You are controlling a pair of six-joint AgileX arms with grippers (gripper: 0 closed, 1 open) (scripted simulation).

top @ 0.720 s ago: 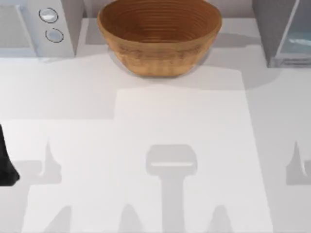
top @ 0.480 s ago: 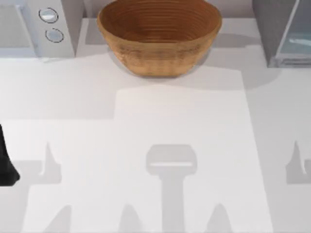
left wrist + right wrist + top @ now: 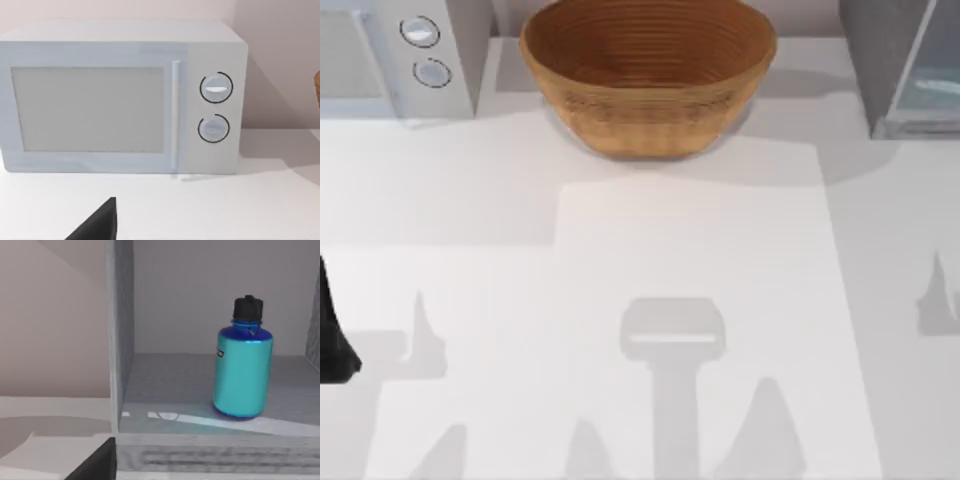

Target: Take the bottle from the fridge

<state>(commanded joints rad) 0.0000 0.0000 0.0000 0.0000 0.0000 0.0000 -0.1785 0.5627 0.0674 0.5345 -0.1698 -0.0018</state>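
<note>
The bottle (image 3: 242, 367), blue with a teal body and a black cap, stands upright on the floor of the open fridge (image 3: 121, 340) in the right wrist view. A dark part of my right gripper (image 3: 97, 465) shows low in that view, well short of the fridge's front lip and off to one side of the bottle. From above, the fridge (image 3: 880, 60) is the grey box at the table's far right corner, and the bottle is hidden inside it. My left gripper (image 3: 100, 224) is parked facing the microwave, with my left arm (image 3: 332, 340) at the table's left edge.
A white microwave (image 3: 410, 55) with two round knobs stands at the far left corner. A large woven bowl (image 3: 648, 75) sits at the far middle, between microwave and fridge. The fridge's grey side wall stands between the bottle and the bowl.
The right arm's shadow at the table's right edge has moved farther up, toward the fridge, and its shadow at the bottom has widened. The left arm has not moved.
</note>
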